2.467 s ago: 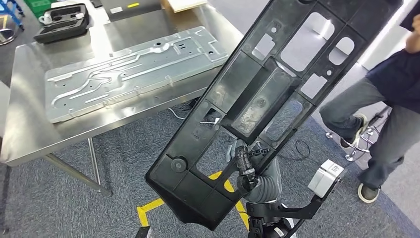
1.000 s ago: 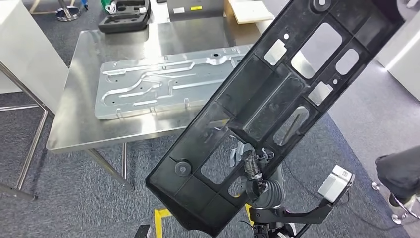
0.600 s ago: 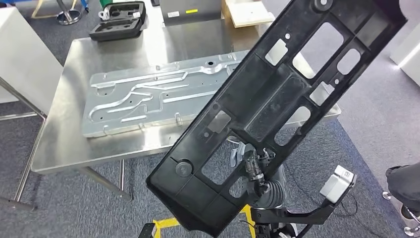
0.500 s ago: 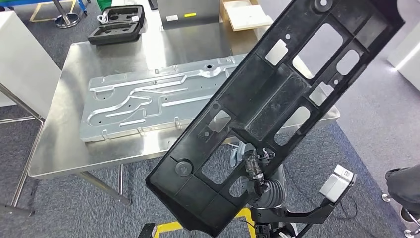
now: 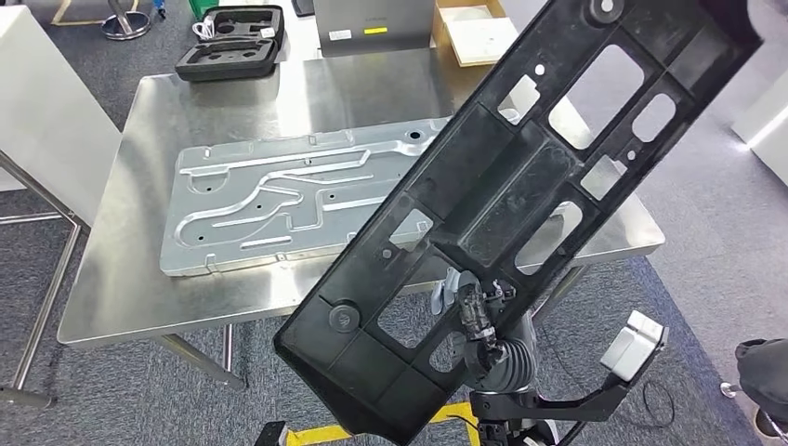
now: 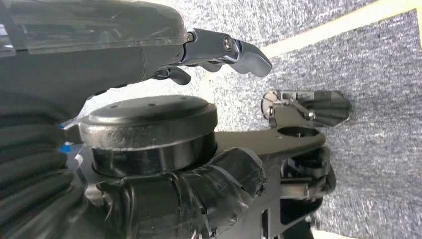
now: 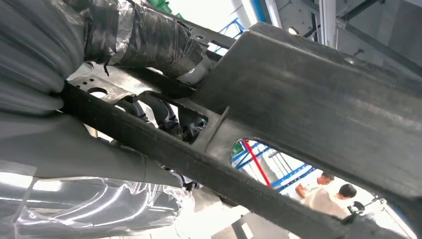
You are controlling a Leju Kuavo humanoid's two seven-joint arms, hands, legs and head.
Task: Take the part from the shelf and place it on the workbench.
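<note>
1. The right hand (image 5: 474, 311) reaches up from the lower middle of the head view, its grey ribbed wrist below it, and its dark fingers (image 5: 469, 307) hook through an opening in the long black plastic panel (image 5: 520, 186), gripping one of the ribs.
2. In the right wrist view the panel (image 7: 318, 114) crosses close in front of the camera as a broad dark bar, and taped fingers (image 7: 144, 37) wrap over its edge.
3. The panel is held in the air, tilted. Its lower end is nearest the robot, over the carpet (image 5: 121, 390); its upper end rises to the far right and hangs above the right part of the bench (image 5: 121, 297), covering part of the bench's near edge but leaving its near right corner in sight.
4. The left hand (image 6: 219, 50) hangs over grey carpet with a yellow floor stripe (image 6: 348, 22). Its metal fingers (image 6: 244, 52) are slightly curled and apart, with nothing in them.
5. On the bench lies a long flat silver metal plate (image 5: 279, 200) with pressed grooves, running left to right across the middle. Its right end passes behind the panel.
6. At the far left corner of the bench sits an open black foam case (image 5: 230, 42).
7. Behind the far edge stand a grey metal box (image 5: 372, 23) with a yellow label and a cardboard box (image 5: 479, 28).
8. At the right edge, on the floor, a person's shoe (image 5: 767, 376) shows.
</note>
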